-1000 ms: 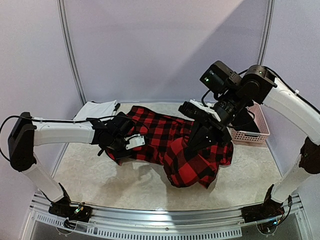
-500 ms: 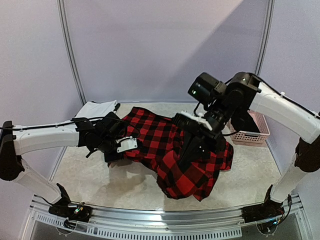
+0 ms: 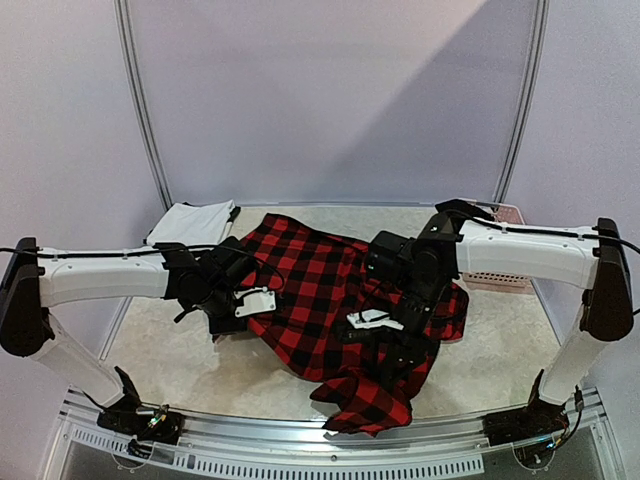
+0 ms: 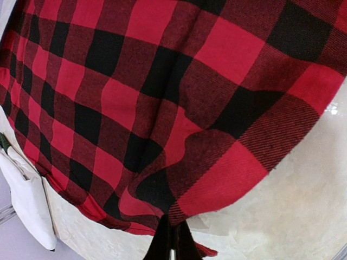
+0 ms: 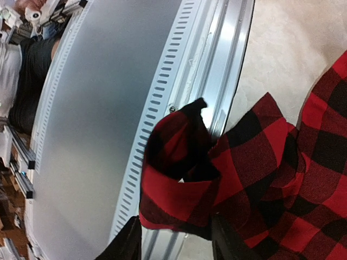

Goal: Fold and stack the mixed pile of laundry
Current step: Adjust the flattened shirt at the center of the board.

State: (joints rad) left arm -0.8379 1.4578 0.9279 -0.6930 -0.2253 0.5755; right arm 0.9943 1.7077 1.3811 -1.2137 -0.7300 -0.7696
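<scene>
Slippage threatens: the flannel shirt (image 3: 320,290) sprawls across the table (image 3: 200,360), its near corner overhanging the front rail (image 5: 217,81). The right tool (image 5: 178,239) stands parted around loose cloth, the left tool (image 4: 172,241) pinches the opposite hem; hanging weight may drag it off.

Cloth on matt tabletop.
flannel shirt (image 3: 320,290) woven, matt, fuzzy; white cloth (image 3: 188,222) smooth; table (image 3: 200,360) matt, marbled; near rail (image 3: 300,442) brushed perforated metal; basket (image 3: 505,280) pink plastic.
</scene>
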